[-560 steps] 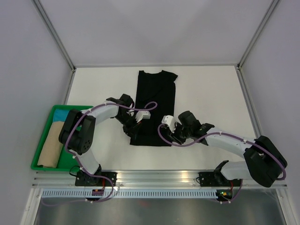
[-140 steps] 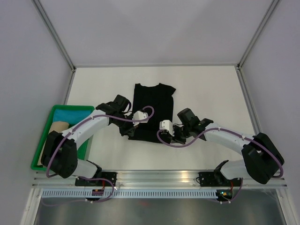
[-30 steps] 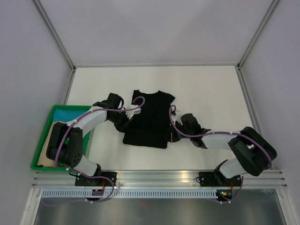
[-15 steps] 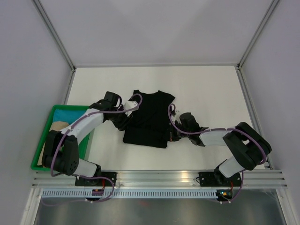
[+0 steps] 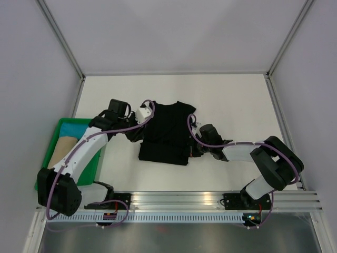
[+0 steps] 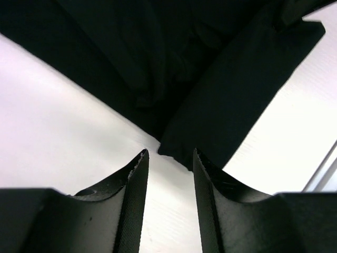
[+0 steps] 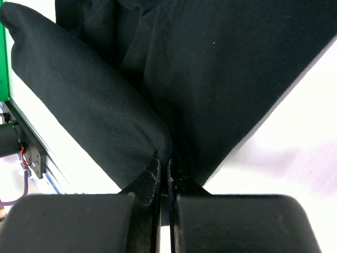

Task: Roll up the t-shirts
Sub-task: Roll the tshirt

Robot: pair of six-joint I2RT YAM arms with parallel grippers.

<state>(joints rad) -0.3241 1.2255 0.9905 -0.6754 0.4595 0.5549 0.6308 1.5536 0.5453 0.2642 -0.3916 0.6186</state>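
One black t-shirt (image 5: 167, 132) lies mostly flat on the white table, with its near part folded over in a wide band (image 7: 79, 105). My left gripper (image 5: 135, 136) is at the shirt's left edge and stands open. In the left wrist view, the left gripper (image 6: 169, 154) has only bare table between its fingers, and the t-shirt (image 6: 221, 95) begins just past the fingertips. My right gripper (image 5: 191, 151) sits at the shirt's near right corner. In the right wrist view, the right gripper (image 7: 164, 161) is shut on a pinch of the t-shirt (image 7: 221, 68) beside the fold.
A green tray (image 5: 79, 122) stands at the table's left edge, partly under the left arm, with a beige rolled cloth (image 5: 61, 149) in it. Its corner (image 7: 2, 58) shows in the right wrist view. Metal frame posts stand at the table's far corners.
The left gripper has let go of the shirt's left side, opened, and drawn back to the left and up. The right gripper has closed on the shirt.
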